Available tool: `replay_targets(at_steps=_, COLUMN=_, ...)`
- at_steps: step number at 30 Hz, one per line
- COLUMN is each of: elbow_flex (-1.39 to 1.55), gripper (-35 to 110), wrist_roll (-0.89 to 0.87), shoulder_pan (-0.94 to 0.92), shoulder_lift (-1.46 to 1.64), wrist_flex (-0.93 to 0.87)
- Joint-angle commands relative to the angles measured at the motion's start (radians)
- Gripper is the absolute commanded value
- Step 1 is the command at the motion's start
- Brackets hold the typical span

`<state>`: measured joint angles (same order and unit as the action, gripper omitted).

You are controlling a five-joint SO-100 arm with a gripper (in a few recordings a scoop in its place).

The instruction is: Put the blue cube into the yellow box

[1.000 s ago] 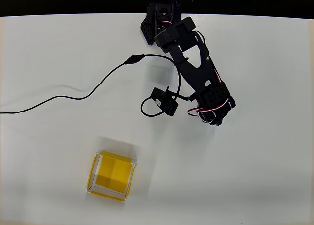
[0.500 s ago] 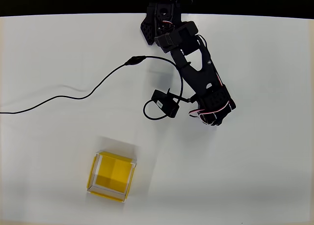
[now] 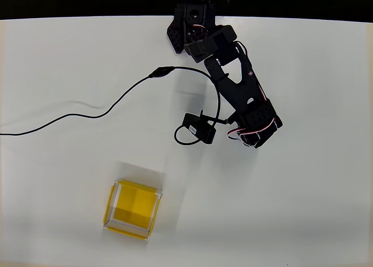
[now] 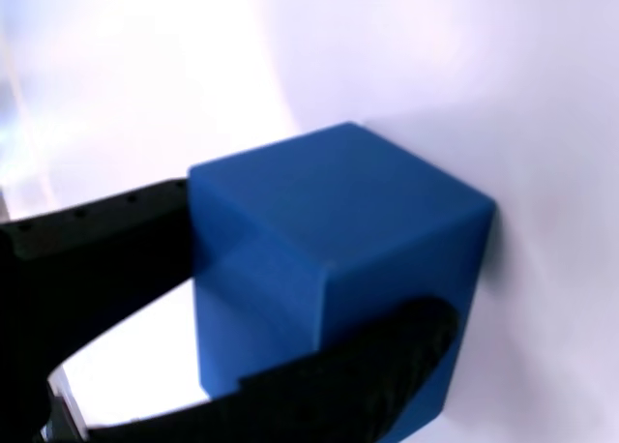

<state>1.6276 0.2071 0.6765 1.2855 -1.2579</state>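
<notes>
Shifted slightly right, gripper (image 4: 290,298) clamps one blue cube (image 4: 329,259), well apart from one yellow box (image 3: 132,208).

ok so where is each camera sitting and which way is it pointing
Overhead view: fixed above, looking straight down on the white table, the yellow box and a black cable; the whole black arm shows.
Wrist view: rides on the arm, looking along the claw; two black fingers flank the blue cube.
Shared: both show the white table and parts of the arm.
</notes>
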Motion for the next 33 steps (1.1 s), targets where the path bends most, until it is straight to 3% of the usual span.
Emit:
replay_targets(at_steps=1, elbow_flex=0.009, gripper=13, wrist_roll=0.021, shoulder_pan=0.015, shoulder_lift=0.052, wrist_flex=-0.008)
replay_targets(at_steps=6, elbow_flex=0.011, gripper=12, wrist_roll=0.101, shoulder_pan=-0.035, shoulder_lift=0.097, wrist_flex=-0.025)
replay_targets(at_steps=19, elbow_flex=-0.141, gripper=11, wrist_roll=0.532, shoulder_pan=-0.385, shoulder_lift=0.316, wrist_flex=-0.089)
replay_targets(at_steps=33, elbow_flex=-0.225, gripper=11, wrist_roll=0.904, shoulder_pan=-0.752, shoulder_lift=0.387, wrist_flex=0.236)
